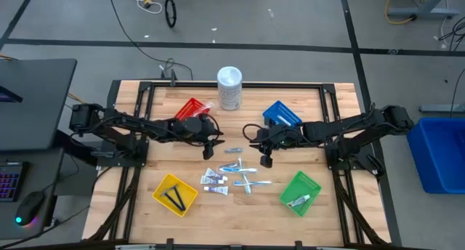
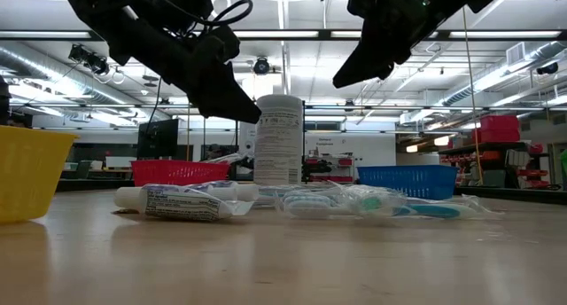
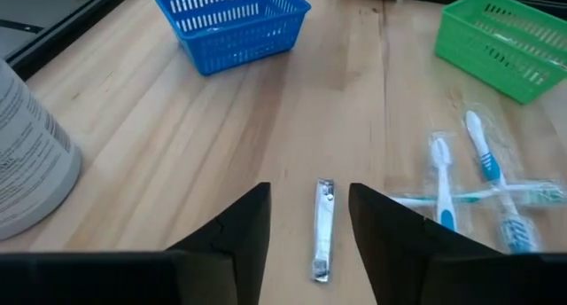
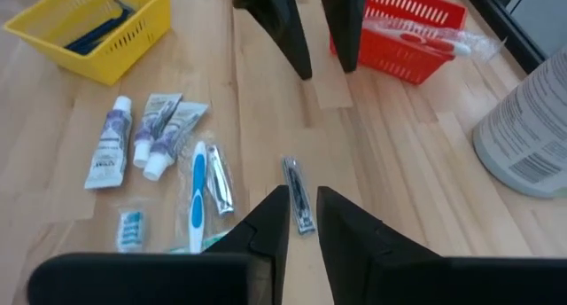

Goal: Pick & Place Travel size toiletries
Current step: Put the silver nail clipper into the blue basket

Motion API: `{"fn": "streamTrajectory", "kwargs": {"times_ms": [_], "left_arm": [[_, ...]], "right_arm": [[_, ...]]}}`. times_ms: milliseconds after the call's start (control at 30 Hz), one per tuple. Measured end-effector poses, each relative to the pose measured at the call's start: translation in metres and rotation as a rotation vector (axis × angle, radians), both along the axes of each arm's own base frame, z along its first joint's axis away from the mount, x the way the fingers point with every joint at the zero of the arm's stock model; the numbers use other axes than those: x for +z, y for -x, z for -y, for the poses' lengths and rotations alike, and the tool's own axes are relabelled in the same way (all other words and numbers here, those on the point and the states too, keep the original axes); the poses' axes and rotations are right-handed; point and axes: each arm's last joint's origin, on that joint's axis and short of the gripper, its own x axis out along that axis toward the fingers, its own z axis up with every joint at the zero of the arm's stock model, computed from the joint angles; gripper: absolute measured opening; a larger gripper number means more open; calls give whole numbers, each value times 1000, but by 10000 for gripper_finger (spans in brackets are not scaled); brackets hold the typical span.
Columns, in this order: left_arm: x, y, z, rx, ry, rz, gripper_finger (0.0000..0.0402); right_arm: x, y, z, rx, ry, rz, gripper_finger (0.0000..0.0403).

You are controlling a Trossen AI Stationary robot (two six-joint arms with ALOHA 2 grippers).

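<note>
1. Low view: toothpaste tube lies nearest the lens on the wooden bench, on its side, with wrapped toothbrushes just beside it. Behind stand a tall white container, a red basket and a blue basket; at the edge stands a yellow basket. Both arms hang above, off the bench.
2. High view: left claw is near the red basket; right claw is near the blue basket. Between them lies a nail clipper. Toothbrushes and tubes lie mid-bench. Yellow basket holds dark pieces; green basket holds one pale item.
3. Left wrist view: left claw has its fingers apart, empty, straddling the nail clipper that lies flat on the bench below.
4. Right wrist view: right claw has its fingers close with a narrow gap, holding nothing, high above the bench, only lining up with the end of the nail clipper in this view. Three tubes lie toward the yellow basket. Red basket holds a wrapped toothbrush.
</note>
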Motion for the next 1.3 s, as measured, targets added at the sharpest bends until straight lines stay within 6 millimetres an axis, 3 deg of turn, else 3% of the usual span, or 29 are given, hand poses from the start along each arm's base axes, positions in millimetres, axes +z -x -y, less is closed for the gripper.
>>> {"fn": "streamTrajectory", "kwargs": {"times_ms": [333,867,1300], "left_arm": [[-3,-2,14,27,14,-7,162],[-45,-59,13,-17,-67,-164,158],[-56,-55,17,-75,-70,-262,158]], "right_arm": [[-1,1,0,35,46,-16,71],[0,0,0,-32,-40,1,73],[-2,2,0,-48,-44,-18,70]]}}
